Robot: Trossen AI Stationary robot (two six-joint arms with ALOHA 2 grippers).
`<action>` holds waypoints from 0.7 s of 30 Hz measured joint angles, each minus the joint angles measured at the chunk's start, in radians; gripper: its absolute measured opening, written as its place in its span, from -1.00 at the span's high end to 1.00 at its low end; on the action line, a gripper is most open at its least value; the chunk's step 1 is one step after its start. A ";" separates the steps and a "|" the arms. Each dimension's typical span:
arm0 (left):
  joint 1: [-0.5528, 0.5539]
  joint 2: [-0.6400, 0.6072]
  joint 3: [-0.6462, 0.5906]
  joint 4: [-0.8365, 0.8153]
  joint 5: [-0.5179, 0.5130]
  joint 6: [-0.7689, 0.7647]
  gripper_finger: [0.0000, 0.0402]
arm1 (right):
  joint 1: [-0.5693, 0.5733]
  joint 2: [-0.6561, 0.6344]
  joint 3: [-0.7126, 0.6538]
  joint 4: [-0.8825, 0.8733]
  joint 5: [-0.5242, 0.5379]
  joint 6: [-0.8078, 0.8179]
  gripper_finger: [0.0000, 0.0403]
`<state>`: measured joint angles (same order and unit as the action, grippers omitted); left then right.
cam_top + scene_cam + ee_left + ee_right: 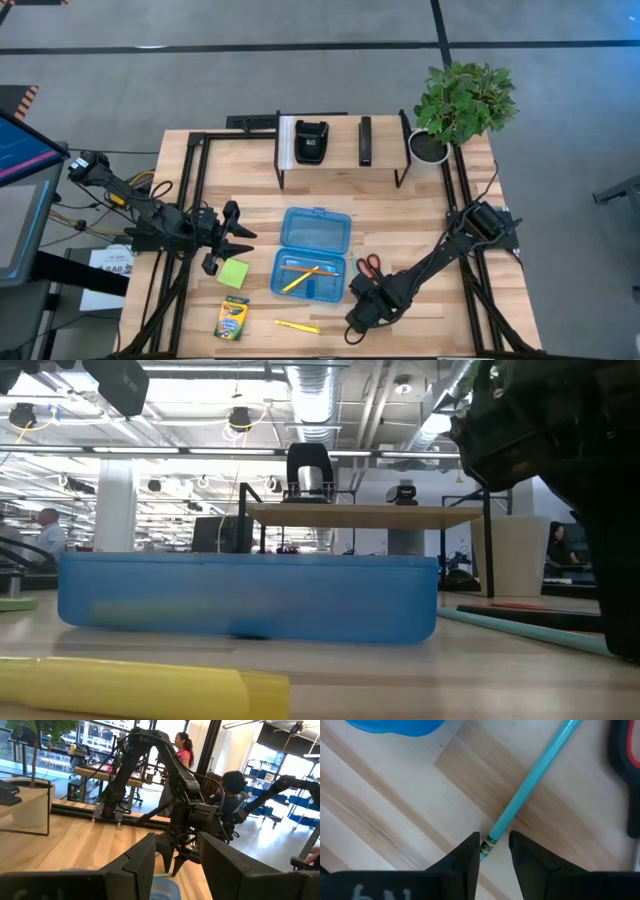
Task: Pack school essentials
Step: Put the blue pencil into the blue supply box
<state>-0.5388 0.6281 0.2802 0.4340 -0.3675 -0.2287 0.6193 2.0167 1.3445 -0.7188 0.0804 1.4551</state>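
- Fingers [470,852] of the right gripper [494,851] straddle the banded end of the teal pen [530,780], narrowly parted; whether they pinch it cannot be told.
- That pen lies flat on the wooden table [385,810], beside the red-handled scissors [369,266] and just off the blue plastic case [314,255].
- Left gripper [236,232] hovers above the green sticky-note pad [233,273], its fingers [140,865] spread apart around nothing.
- Yellow and orange pencils [300,273] rest inside the case.
- Crayon box [232,318] and yellow highlighter [297,326] lie near the table's front edge.
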 joint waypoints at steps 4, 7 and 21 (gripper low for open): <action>0.000 0.000 0.000 -0.002 0.000 -0.001 0.31 | -0.001 0.000 0.000 -0.011 -0.021 -0.005 0.32; 0.000 0.000 0.000 -0.002 -0.001 -0.001 0.31 | -0.001 -0.001 0.000 -0.024 -0.028 -0.002 0.32; 0.000 0.000 0.000 -0.002 -0.003 -0.011 0.31 | -0.001 -0.001 0.000 -0.073 -0.076 0.022 0.32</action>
<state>-0.5388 0.6281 0.2802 0.4316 -0.3706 -0.2394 0.6182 2.0155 1.3445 -0.7916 0.0040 1.4769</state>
